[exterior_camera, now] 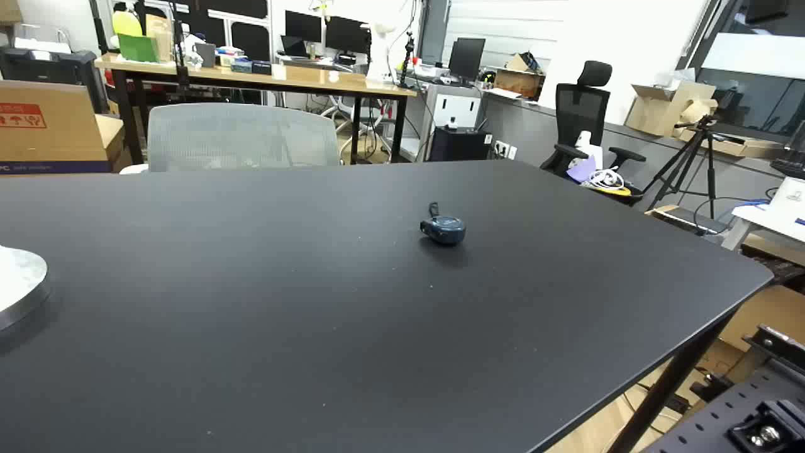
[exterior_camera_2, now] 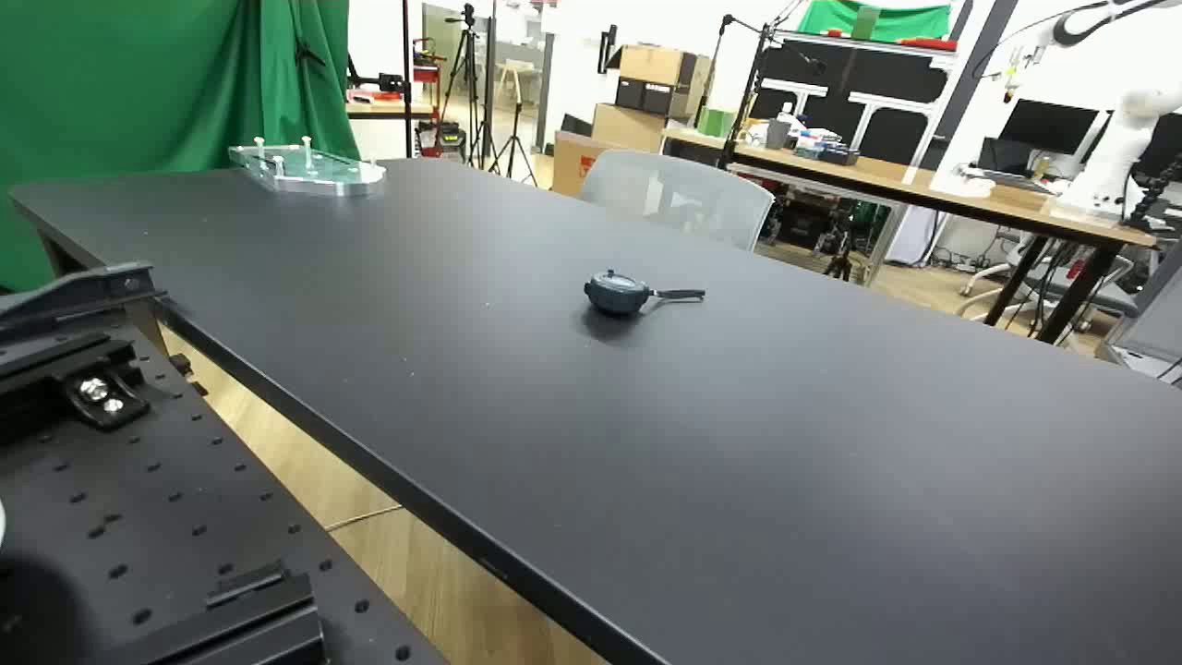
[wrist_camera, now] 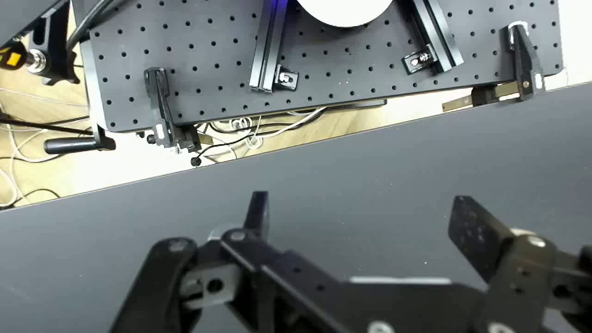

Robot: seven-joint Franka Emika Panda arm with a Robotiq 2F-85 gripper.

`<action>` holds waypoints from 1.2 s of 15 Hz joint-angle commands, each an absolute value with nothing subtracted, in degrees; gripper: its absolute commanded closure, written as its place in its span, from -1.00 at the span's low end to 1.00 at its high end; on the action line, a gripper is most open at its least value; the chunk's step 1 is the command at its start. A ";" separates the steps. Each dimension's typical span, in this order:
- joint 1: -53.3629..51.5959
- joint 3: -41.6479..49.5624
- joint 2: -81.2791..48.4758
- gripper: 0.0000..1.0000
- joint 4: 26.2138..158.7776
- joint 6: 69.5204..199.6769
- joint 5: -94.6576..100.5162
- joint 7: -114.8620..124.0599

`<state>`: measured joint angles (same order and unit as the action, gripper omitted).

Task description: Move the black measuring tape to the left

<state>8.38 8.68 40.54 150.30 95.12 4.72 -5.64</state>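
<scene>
The black measuring tape lies on the dark table in both exterior views (exterior_camera: 444, 229) (exterior_camera_2: 617, 293). It is small, squat and rounded, dark bluish-grey, with a small nub on top. A short dark strap or tab sticks out from one side. My gripper (wrist_camera: 361, 199) shows only in the wrist view. Its two fingers are wide apart with nothing between them, above bare dark tabletop. The tape is out of sight in the wrist view, so I cannot tell how far the gripper is from it. No part of the arm above the table shows in the exterior views.
A clear slab with upright pegs (exterior_camera_2: 314, 174) stands at the table's far end. A pale, thick-rimmed object (exterior_camera: 19, 283) stands at the left edge of an exterior view. A perforated black mounting plate (wrist_camera: 208, 60) lies beyond the table edge, across a gap with cables. A grey chair (exterior_camera: 242, 135) stands behind the table.
</scene>
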 commanded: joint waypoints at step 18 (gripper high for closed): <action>8.38 8.01 37.23 -1.00 149.46 102.50 6.86 -4.64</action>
<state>8.38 8.64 40.17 150.30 97.12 5.06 -5.70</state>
